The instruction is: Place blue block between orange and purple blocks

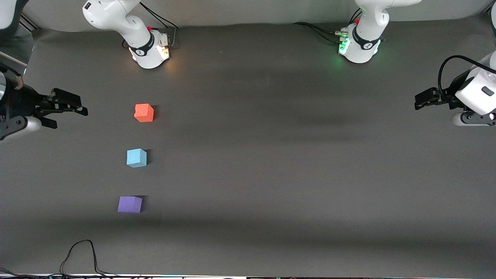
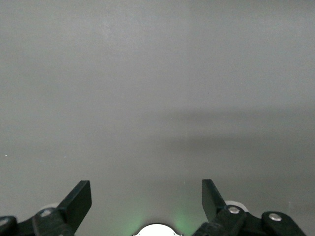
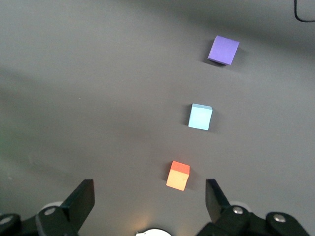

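Three small cubes lie in a row on the dark table toward the right arm's end. The orange block [image 1: 144, 112] [image 3: 177, 175] is farthest from the front camera. The blue block [image 1: 136, 157] [image 3: 200, 117] sits in the middle, apart from both others. The purple block [image 1: 130, 204] [image 3: 223, 49] is nearest the camera. My right gripper [image 1: 69, 115] [image 3: 150, 196] hangs open and empty at the table's end beside the orange block, touching nothing. My left gripper [image 1: 421, 100] [image 2: 146, 196] waits open and empty over bare table at the left arm's end.
The two arm bases [image 1: 149, 50] [image 1: 358, 46] stand along the table edge farthest from the camera. A black cable [image 1: 79, 254] loops onto the table at the edge nearest the camera, closer in than the purple block.
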`<state>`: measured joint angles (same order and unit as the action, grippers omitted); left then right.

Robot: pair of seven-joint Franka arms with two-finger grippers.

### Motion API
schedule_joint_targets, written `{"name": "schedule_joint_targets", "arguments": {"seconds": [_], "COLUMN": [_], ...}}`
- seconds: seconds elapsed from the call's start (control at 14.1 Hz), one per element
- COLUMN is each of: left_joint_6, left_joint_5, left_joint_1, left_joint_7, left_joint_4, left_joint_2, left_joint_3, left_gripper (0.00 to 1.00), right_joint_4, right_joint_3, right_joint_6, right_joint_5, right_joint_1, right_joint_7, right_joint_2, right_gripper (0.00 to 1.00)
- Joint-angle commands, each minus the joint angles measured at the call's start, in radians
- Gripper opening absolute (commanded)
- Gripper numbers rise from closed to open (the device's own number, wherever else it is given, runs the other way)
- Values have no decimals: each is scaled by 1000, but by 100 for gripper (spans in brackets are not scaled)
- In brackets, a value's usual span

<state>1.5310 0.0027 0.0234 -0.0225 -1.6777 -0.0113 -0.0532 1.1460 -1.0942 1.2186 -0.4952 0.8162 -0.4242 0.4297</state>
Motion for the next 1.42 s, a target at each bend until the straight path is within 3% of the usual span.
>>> {"name": "schedule_joint_targets", "arguments": {"seconds": [0.0, 0.14, 0.21, 0.36, 0.5, 0.57, 0.71, 1.0, 1.14, 1.35], "left_joint_6": [4, 4, 4, 6, 6, 6, 8, 27, 31, 35], "left_joint_5": [-7, -7, -7, -7, -7, -7, -7, -6, -6, -4], "left_joint_1": [-10, -10, -10, -10, -10, -10, -10, -10, -11, -11], "left_joint_7": [6, 6, 6, 6, 6, 6, 6, 10, 12, 36], "left_joint_4": [10, 10, 10, 10, 10, 9, 9, -10, -10, -10], "left_joint_2": [4, 2, 4, 2, 2, 2, 1, -9, -9, -9], "left_joint_3": [7, 7, 7, 9, 9, 7, 7, 7, 7, 7], "left_gripper": [100, 100, 100, 100, 100, 100, 100, 100, 100, 100], "right_joint_4": [-15, 55, 120, 307, 485, 545, 589, 569, 557, 543], "right_joint_3": [259, 530, 641, 854, 986, 1014, 1008, 897, 820, 810], "right_joint_6": [45, 116, 168, 269, 358, 383, 394, 392, 391, 391], "right_joint_5": [120, 243, 310, 365, 403, 403, 405, 460, 480, 480], "right_joint_1": [-160, -306, -360, -507, -622, -653, -661, -595, -511, -503], "right_joint_7": [48, 149, 181, 226, 243, 243, 245, 268, 271, 285], "right_joint_2": [-77, -165, -219, -352, -472, -511, -540, -526, -522, -514], "right_gripper": [100, 100, 100, 100, 100, 100, 100, 100, 100, 100]}}
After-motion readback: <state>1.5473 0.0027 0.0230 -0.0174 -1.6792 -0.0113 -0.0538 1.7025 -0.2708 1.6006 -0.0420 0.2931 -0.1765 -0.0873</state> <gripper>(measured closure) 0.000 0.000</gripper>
